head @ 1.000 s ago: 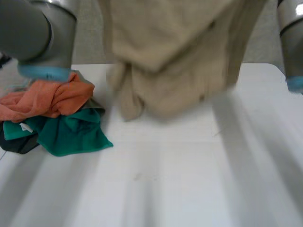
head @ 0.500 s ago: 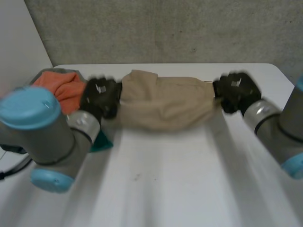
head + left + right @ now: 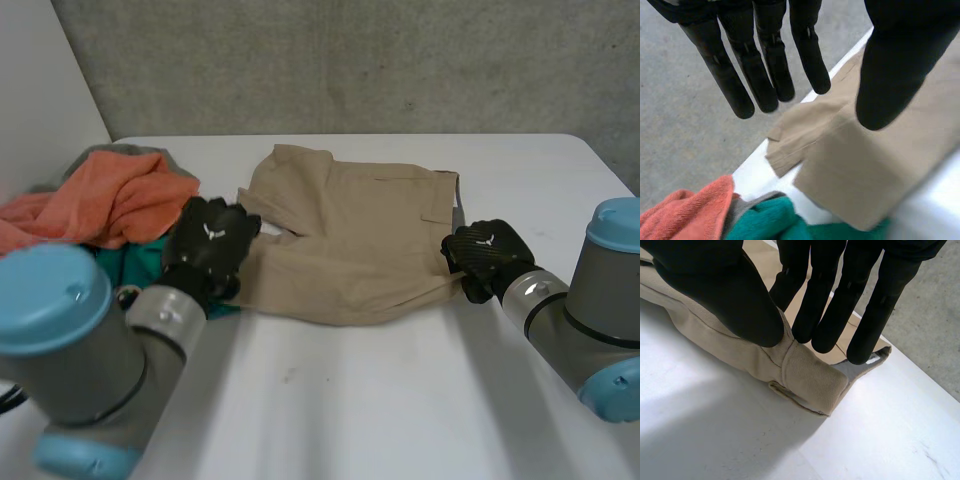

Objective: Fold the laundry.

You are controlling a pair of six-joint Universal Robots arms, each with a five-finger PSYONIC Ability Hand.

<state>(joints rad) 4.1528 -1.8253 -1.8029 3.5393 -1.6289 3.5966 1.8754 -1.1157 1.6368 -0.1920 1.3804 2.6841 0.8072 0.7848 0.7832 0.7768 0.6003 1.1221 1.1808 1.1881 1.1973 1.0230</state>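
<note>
A pair of beige shorts (image 3: 350,240) lies spread flat across the middle of the white table (image 3: 380,400). My left hand (image 3: 210,245) hovers at the shorts' left edge. In the left wrist view its fingers (image 3: 765,60) are straight with the thumb apart, and the beige cloth (image 3: 875,170) lies below them untouched, so this hand is open. My right hand (image 3: 485,255) is at the shorts' right edge. In the right wrist view the hand (image 3: 730,295) pinches a folded corner of the shorts (image 3: 810,375) between thumb and fingers, just above the table.
A pile of laundry sits at the table's left: an orange cloth (image 3: 110,200) on top and a teal cloth (image 3: 135,265) beneath, close to my left hand. A grey wall (image 3: 350,60) runs behind the table's far edge.
The shorts, hanging in the air a second ago, came down and now lie spread on the table. My left hand has let go of them; both hands have drawn nearer.
</note>
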